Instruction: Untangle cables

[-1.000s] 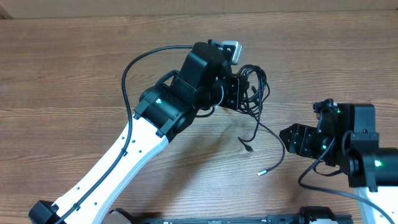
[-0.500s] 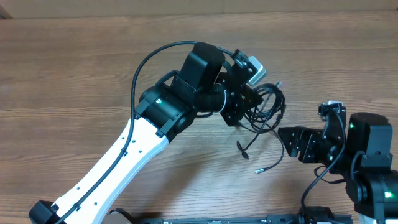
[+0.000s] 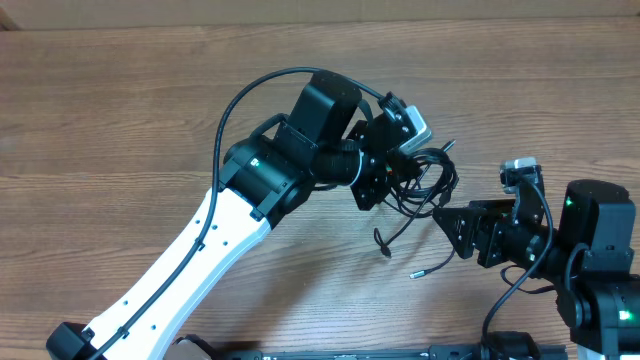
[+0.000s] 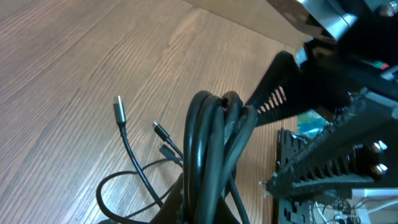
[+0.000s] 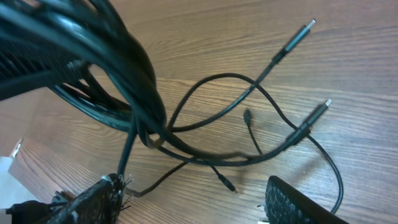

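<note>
Cables (image 3: 425, 182) hang as one looped black bundle right of the table's (image 3: 120, 120) centre. Their loose tails trail toward the near edge, and one ends in a silver tip (image 3: 416, 272). The left gripper (image 3: 393, 176) has its jaws pressed together, pinching the bundle's loops. The right gripper (image 3: 452, 232) stands just right of the bundle with jaws spread and holds nothing; whether a finger brushes the loops is unclear. Four plug ends show from the right wrist, so probably two or three cords.
</note>
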You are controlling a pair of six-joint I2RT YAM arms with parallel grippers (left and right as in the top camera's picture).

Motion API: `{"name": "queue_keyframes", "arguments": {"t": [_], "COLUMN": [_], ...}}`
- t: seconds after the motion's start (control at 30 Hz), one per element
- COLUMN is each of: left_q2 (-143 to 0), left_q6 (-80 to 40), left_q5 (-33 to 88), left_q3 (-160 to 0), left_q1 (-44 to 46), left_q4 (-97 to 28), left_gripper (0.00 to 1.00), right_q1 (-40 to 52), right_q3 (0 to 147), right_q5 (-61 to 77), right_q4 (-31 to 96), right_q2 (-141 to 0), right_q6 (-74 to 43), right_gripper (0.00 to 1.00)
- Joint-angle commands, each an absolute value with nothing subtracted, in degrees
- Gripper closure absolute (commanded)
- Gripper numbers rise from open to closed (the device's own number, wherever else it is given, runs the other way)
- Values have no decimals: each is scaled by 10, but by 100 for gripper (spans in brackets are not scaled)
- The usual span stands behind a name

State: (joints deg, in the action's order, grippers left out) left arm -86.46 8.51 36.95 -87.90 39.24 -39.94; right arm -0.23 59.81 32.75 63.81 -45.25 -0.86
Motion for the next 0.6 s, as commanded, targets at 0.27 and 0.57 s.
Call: {"name": "queue_keyframes", "arguments": {"t": [0.27,0.57], "left_q2": [-862,-863], "left_q6": [180,249], "left_q5": [427,477], "left_q3": [-886,-886], "left_q1": [395,430], "left_q4": [-422,-424], "left_gripper": [96,94], "right_q1": [0,0], "right_q3": [601,601], "right_q5": [394,394], "right_q4": [616,602], "right_q2": [-447,-447], "right_q6": [75,81], "right_gripper": [30,44]}}
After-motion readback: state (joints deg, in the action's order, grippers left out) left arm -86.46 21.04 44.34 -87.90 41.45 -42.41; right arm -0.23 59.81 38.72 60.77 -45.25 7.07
